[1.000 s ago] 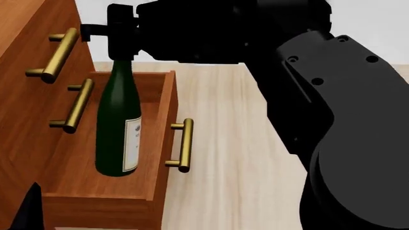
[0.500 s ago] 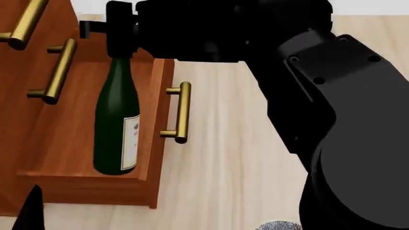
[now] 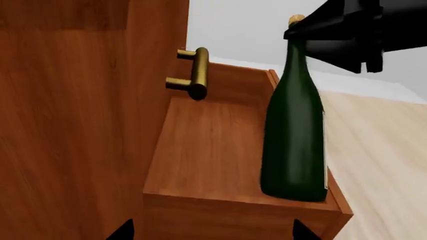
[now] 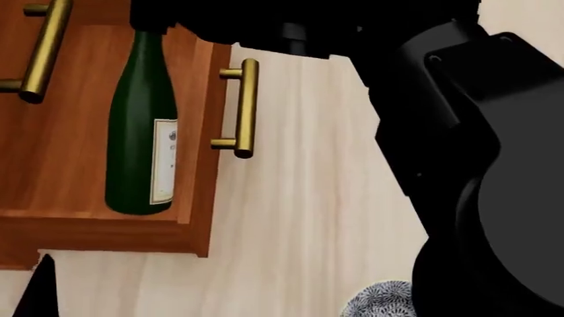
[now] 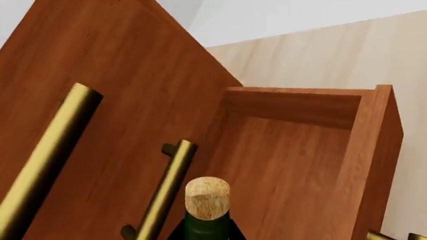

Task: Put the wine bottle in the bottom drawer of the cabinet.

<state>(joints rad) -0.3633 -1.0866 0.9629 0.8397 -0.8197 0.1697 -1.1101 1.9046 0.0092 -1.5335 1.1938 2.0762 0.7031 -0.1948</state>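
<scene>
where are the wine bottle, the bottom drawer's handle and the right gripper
wine bottle (image 4: pixel 137 142), head view, green body beside the label
bottom drawer handle (image 4: pixel 246 105), head view, middle of the brass bar
right gripper (image 3: pixel 333 37), left wrist view, black fingers at the bottle's neck

The bottle (image 4: pixel 139 132), dark green glass with a long neck, a tan cork top and a white label, hangs upright over the open bottom drawer (image 4: pixel 53 165), straight below the right gripper (image 3: pixel 333 37), which closes on its neck just under the cork. It hangs near the drawer's front wall, the side bearing the brass bar handle. The drawer, reddish-brown wood, juts out of the cabinet (image 3: pixel 73 125), whose upper drawers are shut.
</scene>
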